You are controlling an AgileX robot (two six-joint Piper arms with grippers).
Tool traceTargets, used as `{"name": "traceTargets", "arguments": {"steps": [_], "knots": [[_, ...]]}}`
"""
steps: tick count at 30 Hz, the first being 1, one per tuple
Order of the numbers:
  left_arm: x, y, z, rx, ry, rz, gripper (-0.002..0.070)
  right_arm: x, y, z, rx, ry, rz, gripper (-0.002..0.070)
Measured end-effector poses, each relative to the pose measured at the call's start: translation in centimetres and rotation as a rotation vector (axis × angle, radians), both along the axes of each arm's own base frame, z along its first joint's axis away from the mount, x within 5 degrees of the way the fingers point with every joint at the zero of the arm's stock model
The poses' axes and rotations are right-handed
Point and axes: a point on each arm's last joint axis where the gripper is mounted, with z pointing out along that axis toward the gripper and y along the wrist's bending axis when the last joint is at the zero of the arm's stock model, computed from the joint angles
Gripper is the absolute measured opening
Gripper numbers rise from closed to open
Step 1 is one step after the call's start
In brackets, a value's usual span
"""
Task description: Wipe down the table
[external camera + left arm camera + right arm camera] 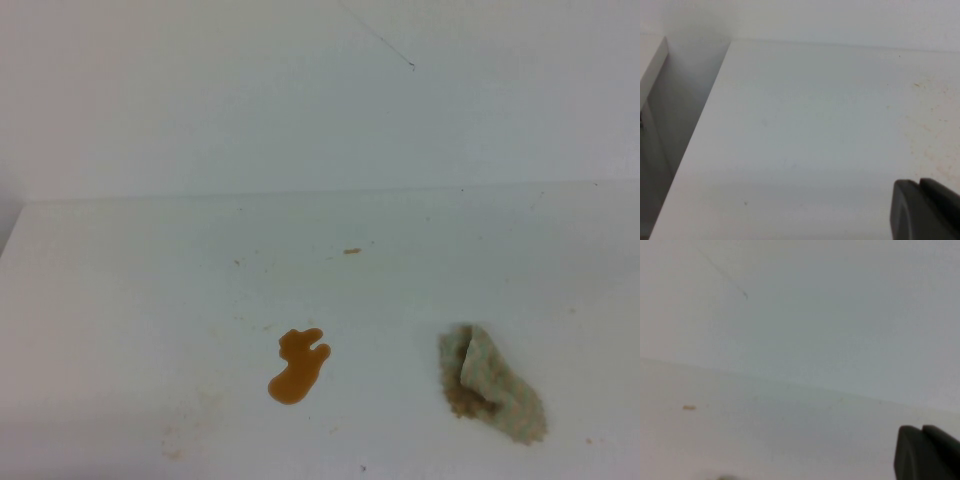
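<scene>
One spill (298, 366), one rag (490, 385) were spotted lower frame; left gripper (920, 190), right gripper (921, 435) were held clenched over the table (120, 300).

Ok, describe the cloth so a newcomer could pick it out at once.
The white table spans the high view, with the left tool and right tool, both shut, hovering over it outside that view. In its near right part, right of the orange-brown spill, lies the cloth. It is the only soft, raised thing, crumpled pale green with brown stains; everything else is a flat mark.
</scene>
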Motion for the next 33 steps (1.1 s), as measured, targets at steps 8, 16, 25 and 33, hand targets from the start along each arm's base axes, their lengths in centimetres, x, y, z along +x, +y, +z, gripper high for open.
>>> {"name": "traceTargets", "arguments": {"steps": [8,16,25,33], "knots": [[0.0,0.0,0.0,0.0,0.0,0.0,0.0001,5.6,2.9,-2.7,-0.157,0.307,0.244,0.0],[0.0,0.0,0.0,0.0,0.0,0.0,0.0001,12.0,7.6,-5.4,-0.102,0.536,0.405,0.0005],[0.0,0.0,0.0,0.0,0.0,0.0,0.0001,16.0,10.6,-11.4,-0.037,0.774,0.45,0.0291],[0.0,0.0,0.0,0.0,0.0,0.0,0.0001,17.7,10.9,-16.2,-0.018,0.877,0.4,0.0334]]}}
